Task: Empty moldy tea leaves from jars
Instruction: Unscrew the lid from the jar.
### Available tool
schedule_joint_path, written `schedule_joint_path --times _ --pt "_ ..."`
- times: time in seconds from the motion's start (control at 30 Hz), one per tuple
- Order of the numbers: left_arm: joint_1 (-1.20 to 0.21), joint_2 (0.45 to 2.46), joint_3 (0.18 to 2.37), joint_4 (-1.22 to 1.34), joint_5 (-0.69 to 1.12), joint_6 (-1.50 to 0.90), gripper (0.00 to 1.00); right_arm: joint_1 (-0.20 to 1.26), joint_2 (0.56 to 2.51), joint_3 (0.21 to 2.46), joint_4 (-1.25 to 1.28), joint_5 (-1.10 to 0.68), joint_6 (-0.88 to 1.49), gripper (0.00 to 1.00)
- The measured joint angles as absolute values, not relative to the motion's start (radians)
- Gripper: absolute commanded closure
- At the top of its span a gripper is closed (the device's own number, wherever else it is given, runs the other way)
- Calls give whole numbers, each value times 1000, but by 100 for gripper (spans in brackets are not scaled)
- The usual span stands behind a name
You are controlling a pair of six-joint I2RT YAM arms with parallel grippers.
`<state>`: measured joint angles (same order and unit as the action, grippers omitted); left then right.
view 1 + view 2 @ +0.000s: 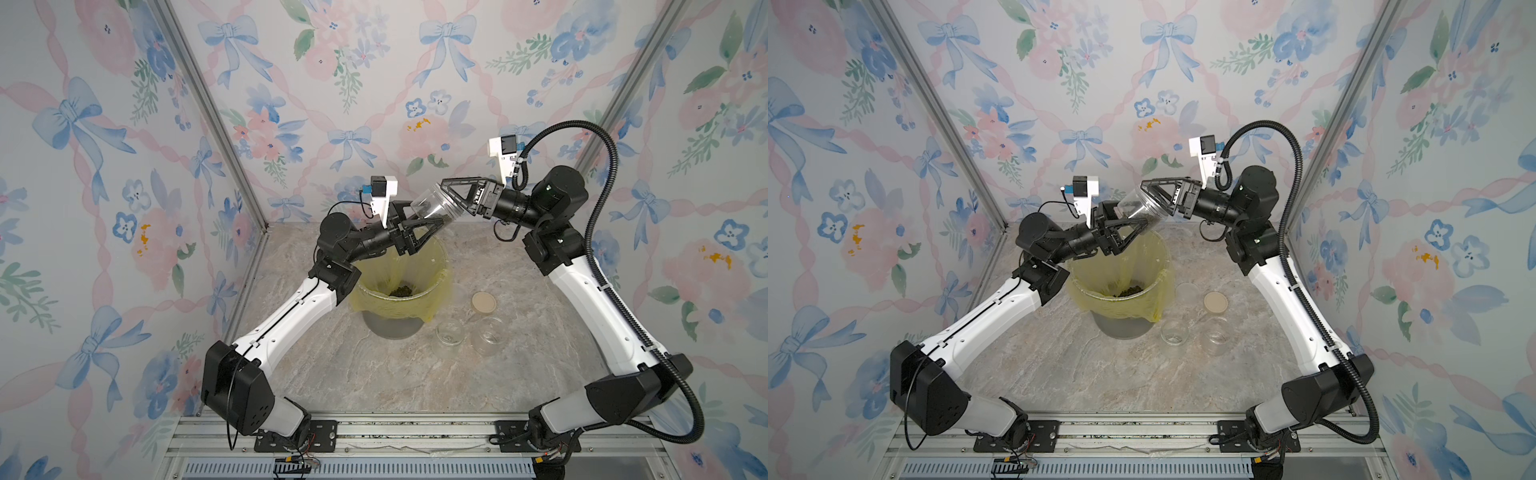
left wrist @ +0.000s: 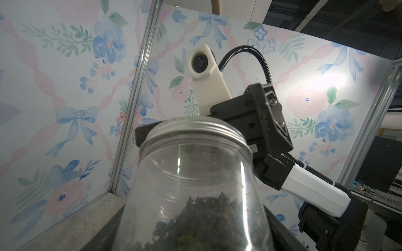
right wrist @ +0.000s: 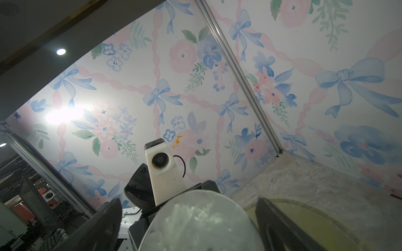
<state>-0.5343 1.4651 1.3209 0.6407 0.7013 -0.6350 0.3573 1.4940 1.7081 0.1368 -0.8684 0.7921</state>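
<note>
The grey bin stands near the middle of the table, lined with a yellow bag folded over its rim. At the bin's 12 o'clock, above its far rim, a clear lidded jar hangs tilted between both arms. The left gripper is clamped on the jar's body at the base end. The right gripper has its jaws spread wide on either side of the silver screw lid; whether they press it I cannot tell. At the bin's 4 o'clock two open jars stand upright side by side, both looking empty. A tan disc lid lies flat at the bin's 3 o'clock, just beyond them. Tea leaves sit as a dark heap inside the lidded jar, and a small pile of leaves lies at the bottom of the bag.
</note>
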Motion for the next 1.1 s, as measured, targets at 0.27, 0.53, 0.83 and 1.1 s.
schedule_joint_path --times 0.27,0.53,0.83,1.1 --pt "-523 1396 1286 619 618 -487 60 305 1431 1681 52 -786 823 3" --pt "-545 1285 1227 584 514 -147 60 302 1398 1681 -80 -672 883 3" --pt "-623 1218 1135 550 315 300 61 357 1393 1681 -170 -579 925 3" --pt "-653 1211 1127 553 129 590 62 423 1393 1669 -138 -564 944 4"
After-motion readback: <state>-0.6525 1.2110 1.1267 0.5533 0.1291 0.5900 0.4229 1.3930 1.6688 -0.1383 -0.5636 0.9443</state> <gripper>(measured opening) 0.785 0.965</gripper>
